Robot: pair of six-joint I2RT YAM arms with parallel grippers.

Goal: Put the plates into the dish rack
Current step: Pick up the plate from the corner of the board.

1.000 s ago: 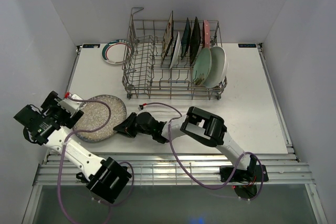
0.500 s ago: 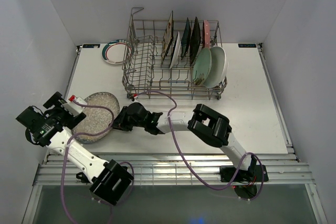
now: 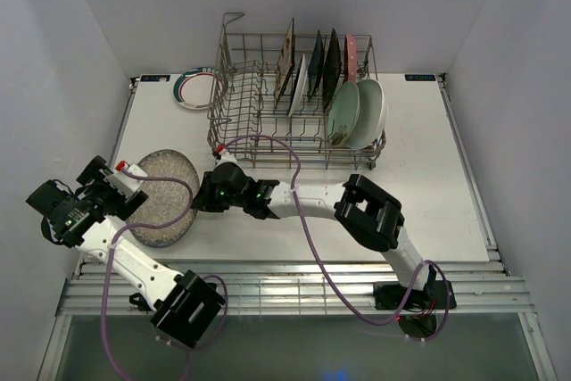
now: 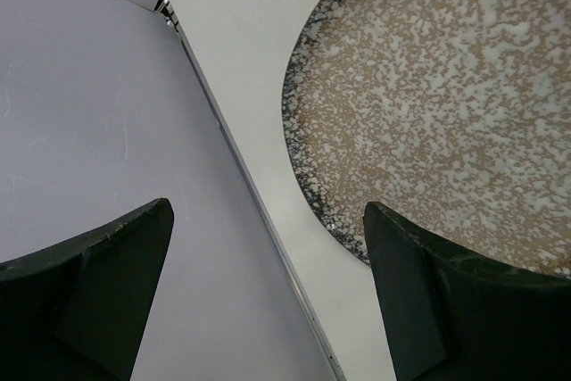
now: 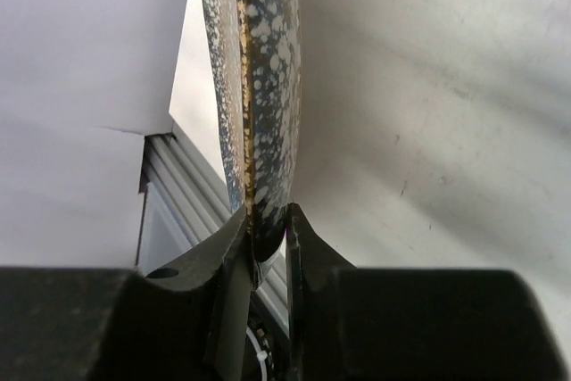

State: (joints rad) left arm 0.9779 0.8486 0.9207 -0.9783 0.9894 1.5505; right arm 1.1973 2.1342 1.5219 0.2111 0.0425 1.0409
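Beyond both pairs of jaws, on the far half of the white table, stands the grey wire dish rack, the biggest thing out here. Between the two grippers is the speckled grey plate, near the table's left front edge. It seems tipped, though I can't tell whether its outer edge touches the table. The right gripper reaches across to the plate's right rim with its jaws drawn narrow. Its wrist view shows that rim edge-on, pinched between the fingertips, one on each face. At the opposite rim the left gripper hangs with its jaws spread wide and nothing between them. From its own camera the plate's dark speckled border runs just beside one finger, and the other finger sits out by the side wall. Up in the rack, farther from the right jaws, plates stand on edge between the tines: a cream flowered square plate, a white rimmed plate, a teal square plate, a black floral square plate and a pink scalloped plate. A mint round plate and a white oval plate lean at the rack's right end. Well beyond the left jaws, a green-and-red-rimmed plate lies flat just beside the rack's left end.
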